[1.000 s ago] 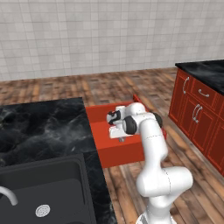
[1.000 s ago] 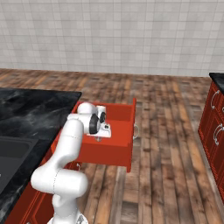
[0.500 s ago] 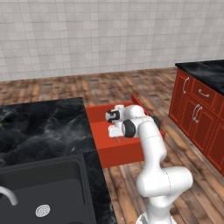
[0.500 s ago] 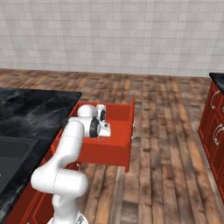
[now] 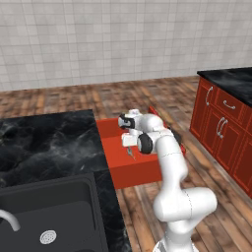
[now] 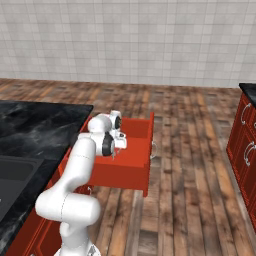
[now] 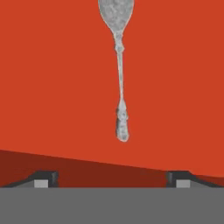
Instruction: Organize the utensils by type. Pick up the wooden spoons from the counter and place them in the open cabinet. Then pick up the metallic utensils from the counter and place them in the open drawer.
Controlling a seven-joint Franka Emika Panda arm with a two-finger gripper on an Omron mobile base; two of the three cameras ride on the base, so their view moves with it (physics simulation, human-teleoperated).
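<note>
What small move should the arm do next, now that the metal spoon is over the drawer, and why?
Probably lift straight up. The end effector is open, its fingertips stand wide of the silver spoon, which is seen against the red drawer floor.

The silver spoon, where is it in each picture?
Left base view: spoon just under the gripper, over the red drawer.
Right base view: a small sliver below the gripper, over the drawer.
Hand view: spoon top centre, against the drawer floor.
Shared landmark: the red drawer.

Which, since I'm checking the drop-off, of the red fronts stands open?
The drawer under the tool, holding the silver spoon; the red fronts across the floor are shut.
</note>
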